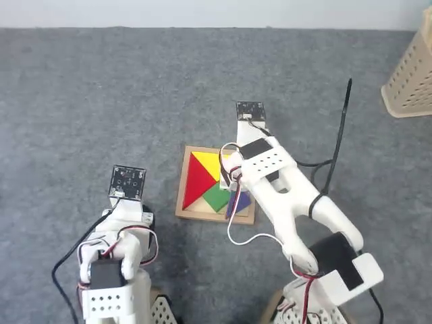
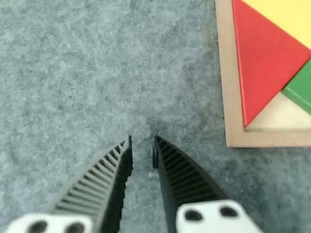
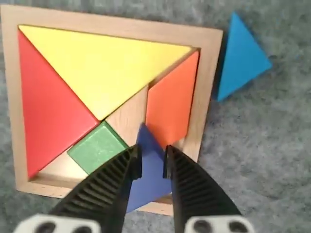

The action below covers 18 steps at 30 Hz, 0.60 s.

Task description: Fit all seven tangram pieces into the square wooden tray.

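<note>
Black fingers (image 3: 109, 182) of the right gripper (image 3: 151, 156) pinch a dark blue triangle (image 3: 153, 182). It is tilted across the tray (image 3: 207, 87) rim, likely aimed at the gap between the green square (image 3: 97, 148) and the orange piece (image 3: 170, 107), which crowds it. A light blue triangle (image 3: 240, 58) lies outside the tray. The left gripper (image 2: 142, 141), narrowly parted and empty, hovers over the carpet (image 2: 73, 63) beside the tray.

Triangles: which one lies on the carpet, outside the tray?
The light blue triangle, beside the wooden tray on the grey carpet. The yellow triangle and red triangle sit inside it; the dark blue triangle is in the right tool.
</note>
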Available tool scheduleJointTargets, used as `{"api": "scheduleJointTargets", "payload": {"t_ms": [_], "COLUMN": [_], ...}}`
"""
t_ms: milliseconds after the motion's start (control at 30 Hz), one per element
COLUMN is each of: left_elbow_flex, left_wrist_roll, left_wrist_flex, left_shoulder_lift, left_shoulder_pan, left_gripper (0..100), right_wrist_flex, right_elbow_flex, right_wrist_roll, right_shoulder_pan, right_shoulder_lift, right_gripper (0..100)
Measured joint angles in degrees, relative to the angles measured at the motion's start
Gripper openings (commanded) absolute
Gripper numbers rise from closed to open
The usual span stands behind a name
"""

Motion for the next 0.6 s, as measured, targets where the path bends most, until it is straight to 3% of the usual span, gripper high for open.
{"api": "scheduleJointTargets", "payload": {"t_ms": [333, 400, 600], "left_elbow_flex": [0.0, 0.0, 0.0], "left_wrist_roll": [0.0, 0.0, 0.0], "left_wrist_flex": [0.0, 0.0, 0.0], "left_shoulder_lift": [0.0, 0.0, 0.0], "left_shoulder_pan": [0.0, 0.0, 0.0], "left_gripper": [7, 7, 7], "right_wrist_flex": [0.0, -0.35, -7.47], "right_elbow_flex": [0.0, 1.14, 12.22], "right_wrist_roll": [0.0, 0.97, 13.01], "right_shoulder_pan": [0.09, 0.09, 0.09], "right_shoulder_lift": [-3.87, -6.77, -16.44], "right_gripper": [6.8, 2.8, 0.6]}}
